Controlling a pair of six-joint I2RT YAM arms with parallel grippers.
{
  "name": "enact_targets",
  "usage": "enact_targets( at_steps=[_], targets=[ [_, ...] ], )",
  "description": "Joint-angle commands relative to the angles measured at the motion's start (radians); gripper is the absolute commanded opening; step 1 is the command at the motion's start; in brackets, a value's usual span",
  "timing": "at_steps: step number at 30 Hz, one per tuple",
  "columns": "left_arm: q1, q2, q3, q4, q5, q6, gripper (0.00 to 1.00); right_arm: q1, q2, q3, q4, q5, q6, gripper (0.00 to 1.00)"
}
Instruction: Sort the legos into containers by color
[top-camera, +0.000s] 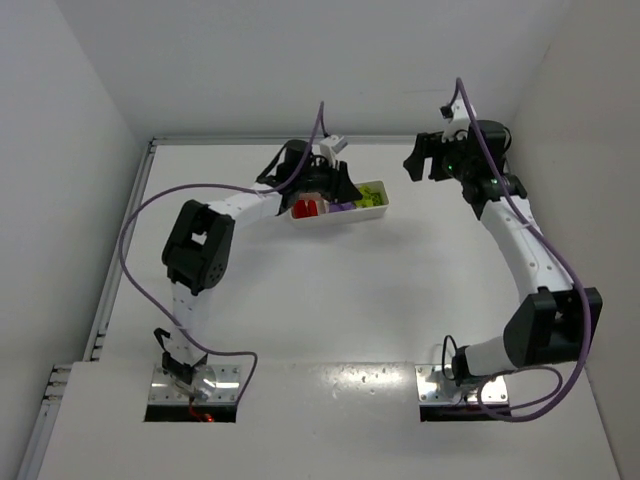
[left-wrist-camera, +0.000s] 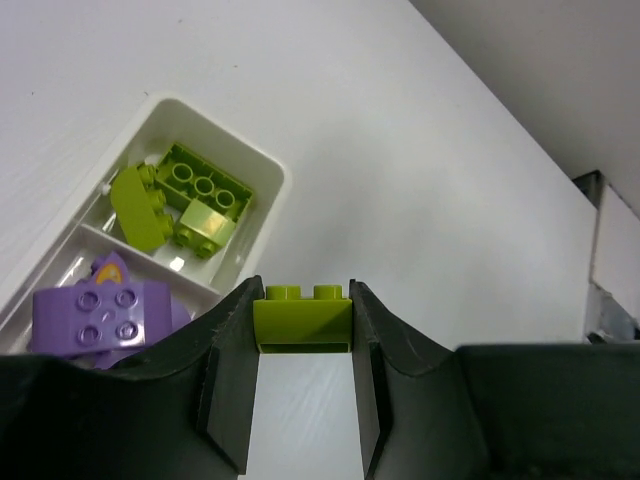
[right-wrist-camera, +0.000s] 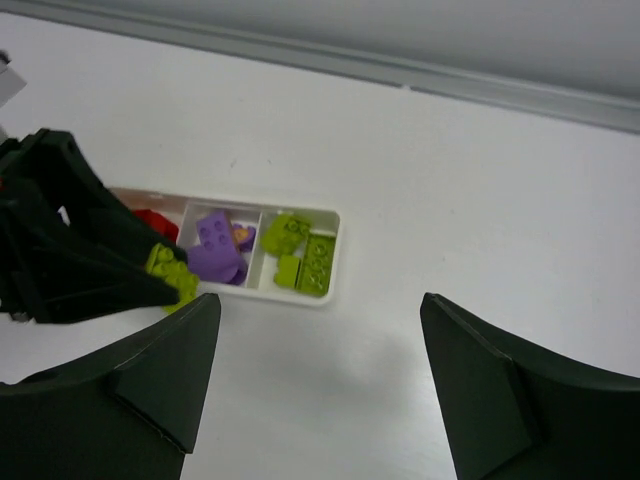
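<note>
Green brick (left-wrist-camera: 302, 320) — clamped tight in my left pincer (left-wrist-camera: 302, 300), just beside the tray (left-wrist-camera: 265, 170) | I think it goes in the end box with the other greens (left-wrist-camera: 185, 205) | right pincer (right-wrist-camera: 320, 305) — wide apart, holding nothing.

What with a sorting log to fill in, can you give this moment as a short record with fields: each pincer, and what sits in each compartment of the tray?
left pincer: shut on a yellow-green brick, close by the tray
right pincer: open, holding nothing, apart from the tray
tray, one end: red bricks
tray, middle: purple bricks
tray, other end: yellow-green bricks
status: the yellow-green brick is not yet released
</note>
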Motion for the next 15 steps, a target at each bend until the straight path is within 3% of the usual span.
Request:
enact_targets(
  at_steps=[1,15],
  targets=[
    [-0.036,0.052,0.084,-0.02,-0.122,0.065,0.03,-0.018,-0.051,-0.045,-0.089,0.032,-0.02,0.81],
    [-0.092,0.348,0.391,0.006,-0.222,0.096,0.03,-0.107,-0.185,-0.088,-0.198,0.001,0.008,0.81]
  ],
)
